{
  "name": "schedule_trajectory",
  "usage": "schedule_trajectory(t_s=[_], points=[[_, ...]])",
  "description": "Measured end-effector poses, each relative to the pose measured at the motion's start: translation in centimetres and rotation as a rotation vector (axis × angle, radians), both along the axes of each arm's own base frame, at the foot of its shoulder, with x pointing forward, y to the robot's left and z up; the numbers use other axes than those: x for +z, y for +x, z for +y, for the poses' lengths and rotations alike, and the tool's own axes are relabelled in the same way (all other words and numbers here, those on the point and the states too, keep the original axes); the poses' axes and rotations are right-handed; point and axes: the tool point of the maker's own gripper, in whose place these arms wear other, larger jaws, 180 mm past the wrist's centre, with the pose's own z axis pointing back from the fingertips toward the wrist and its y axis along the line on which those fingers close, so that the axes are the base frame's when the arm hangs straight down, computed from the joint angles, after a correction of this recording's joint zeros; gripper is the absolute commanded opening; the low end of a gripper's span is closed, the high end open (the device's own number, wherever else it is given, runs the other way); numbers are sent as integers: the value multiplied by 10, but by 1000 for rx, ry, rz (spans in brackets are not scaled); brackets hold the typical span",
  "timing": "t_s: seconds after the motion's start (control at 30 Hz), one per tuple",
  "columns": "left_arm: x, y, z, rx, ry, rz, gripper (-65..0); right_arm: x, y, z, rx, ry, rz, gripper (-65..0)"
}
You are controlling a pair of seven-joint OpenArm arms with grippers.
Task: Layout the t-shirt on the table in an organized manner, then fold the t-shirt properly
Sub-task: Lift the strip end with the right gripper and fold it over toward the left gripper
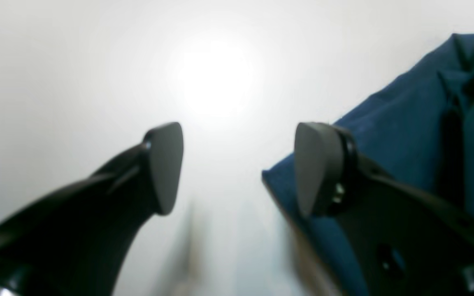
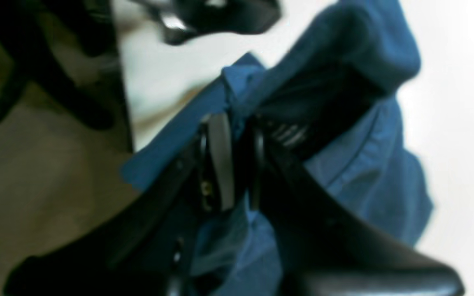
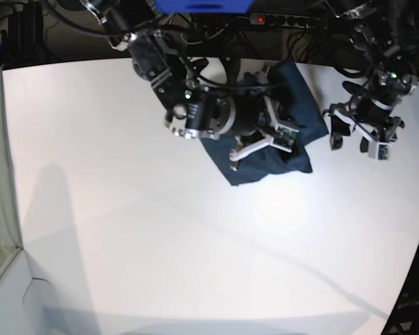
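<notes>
White surface, dark cables behind. Right tool clenched on bunched navy t-shirt; left tool released, empty, beside shirt.

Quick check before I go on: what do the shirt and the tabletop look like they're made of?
The t-shirt: soft woven or knit cloth, likely cotton, matte dark blue; it bunches and creases where the right gripper pinches it. The table: hard smooth white surface, mostly matte with a soft glare patch; possibly laminate or painted board, can't tell which.
</notes>
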Motion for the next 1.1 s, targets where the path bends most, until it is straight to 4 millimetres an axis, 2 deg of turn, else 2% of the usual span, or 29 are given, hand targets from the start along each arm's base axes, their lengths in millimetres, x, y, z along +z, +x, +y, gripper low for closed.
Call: schedule_trajectory(t_s=[0.13,0.2,0.27,0.4,0.53,0.6,0.77,0.93,1.1], points=[[6,-15,29,70,60,54,-238,1,2,-1,1,-4,-8,-650],[-7,-34,46,98,99,152,-239,2,5,-1,0,-4,-14,-650],[-21,-49,53,92,134,241,-276,3,9,-4,-18,1,-12,-650],[-44,-50,28,36,76,290,-444,5,11,-3,-16,1,-19,-650],[-58,-43,-3,-49,40,310,-593,13,15,2,-21,21,-29,-650],[-63,-30,-23,-99,9,298,-649,13,14,3,-18,19,-28,-650],[-70,1,-45,-132,-95,248,-647,20,14,10,-16,48,-30,-650],[-70,24,-51,-130,-149,229,-647,20,18,10,-15,40,-36,-650],[-67,32,-49,-134,-139,231,-647,-5,29,10,-12,-8,11,-650]])
